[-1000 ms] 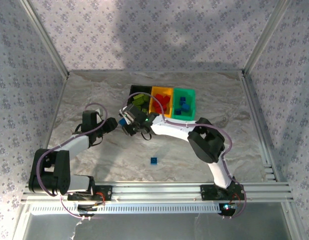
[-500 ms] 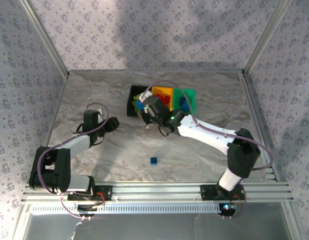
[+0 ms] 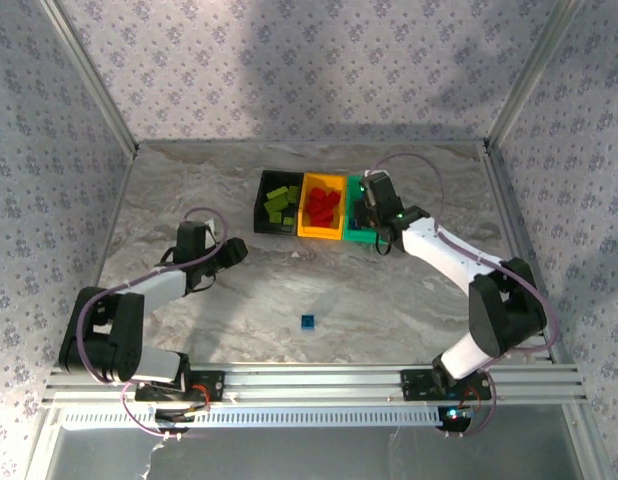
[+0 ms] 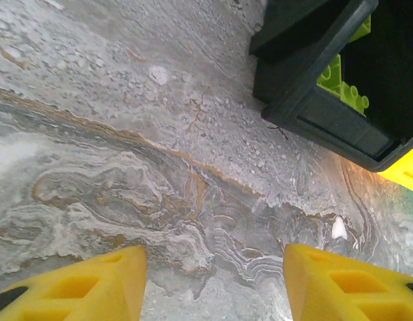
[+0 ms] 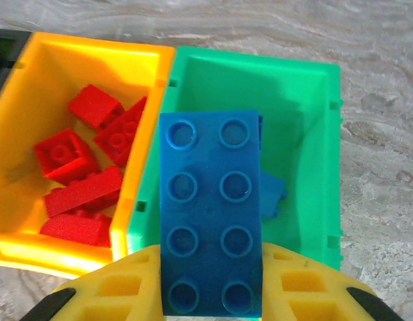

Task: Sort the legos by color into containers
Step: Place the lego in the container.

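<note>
Blue eight-stud brick (image 5: 210, 214), clamped in right end effector (image 5: 210, 274) above green bin (image 5: 256, 59).
Red bricks (image 5: 86, 174) lie in yellow bin (image 5: 93, 47) alongside; lime bricks (image 3: 281, 203) in black bin (image 3: 261, 190). Left end effector (image 4: 213, 281): fingers parted, empty, low over worktop (image 4: 126, 134) near black bin. Small blue brick (image 3: 307, 321) loose on worktop, well apart from bins.

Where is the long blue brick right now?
In the right wrist view, the long blue brick is held in the right gripper over the green bin at the row's right end, next to the orange-yellow bin of red bricks.
</note>
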`<state>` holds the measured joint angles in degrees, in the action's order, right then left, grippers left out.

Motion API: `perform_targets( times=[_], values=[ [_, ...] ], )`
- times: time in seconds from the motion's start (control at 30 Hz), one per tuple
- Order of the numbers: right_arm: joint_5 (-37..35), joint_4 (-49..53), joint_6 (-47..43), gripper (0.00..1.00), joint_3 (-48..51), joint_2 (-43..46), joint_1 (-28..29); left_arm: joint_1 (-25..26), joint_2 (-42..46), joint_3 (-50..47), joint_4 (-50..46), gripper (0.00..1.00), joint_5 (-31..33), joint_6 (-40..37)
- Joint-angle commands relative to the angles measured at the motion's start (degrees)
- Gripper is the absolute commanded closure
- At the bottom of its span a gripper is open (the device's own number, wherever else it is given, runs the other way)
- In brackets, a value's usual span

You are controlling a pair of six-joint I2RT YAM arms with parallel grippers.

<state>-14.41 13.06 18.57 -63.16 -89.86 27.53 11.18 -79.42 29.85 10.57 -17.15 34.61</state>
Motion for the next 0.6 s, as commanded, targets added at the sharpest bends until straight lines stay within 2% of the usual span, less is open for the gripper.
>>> perform_targets(
  times=[0.0, 0.1, 0.17, 0.3, 0.57],
  values=[
    [4.1, -0.5, 2.0, 0.71, -0.9, -4.3, -1.7, 0.4, -0.8, 2.3, 0.3, 0.44, 0.1, -0.4],
    [4.9, -1.2, 1.7, 0.68, -3.1, -8.2, -2.0, 0.4, -0.5, 2.5, -0.2, 0.44, 0.2, -0.9],
    [4.2, 0.2, 1.7, 0.51, -6.1, -10.7, -2.1, 0.4, -0.2, 2.6, -0.5, 0.44, 0.6, -1.0],
    [3.0, -1.9, 2.1, 0.41, -5.7, -10.2, -0.6, 0.4, -0.3, 2.9, -0.7, 0.44, -0.3, -0.9],
    [-1.0, -2.4, 0.9, 0.39, 1.6, -4.6, 3.0, 0.8, -0.6, 3.1, 0.1, 0.44, -1.6, -0.9]
  ],
)
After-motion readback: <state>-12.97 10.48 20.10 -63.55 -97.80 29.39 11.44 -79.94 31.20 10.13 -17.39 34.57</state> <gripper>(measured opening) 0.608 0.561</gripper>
